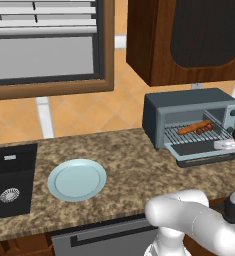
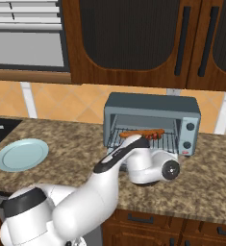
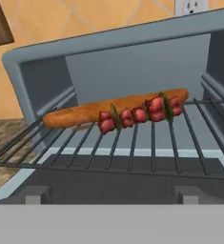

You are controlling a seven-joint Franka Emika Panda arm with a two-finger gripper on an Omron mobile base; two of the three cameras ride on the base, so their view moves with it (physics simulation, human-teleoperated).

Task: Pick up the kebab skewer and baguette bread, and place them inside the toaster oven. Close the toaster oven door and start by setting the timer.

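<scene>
Step in hand: close the toaster oven door (image 1: 205, 149), now dropped flat; get under its front edge and swing up evenly, clear of the wire rack (image 3: 132, 147).
Jaws: spread wide, empty, facing the toaster oven (image 2: 152, 122).
Counts: one toaster oven on the desk (image 1: 129, 165); one plate (image 1: 77, 180); one baguette bread (image 3: 85, 112) on the rack; one kebab skewer (image 3: 139, 113) touching it.

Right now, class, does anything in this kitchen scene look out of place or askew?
Nothing is spilled or damaged. The skewer leans against the bread on the oven rack, both lying slightly diagonal. The oven door hangs open and the plate sits bare.
</scene>
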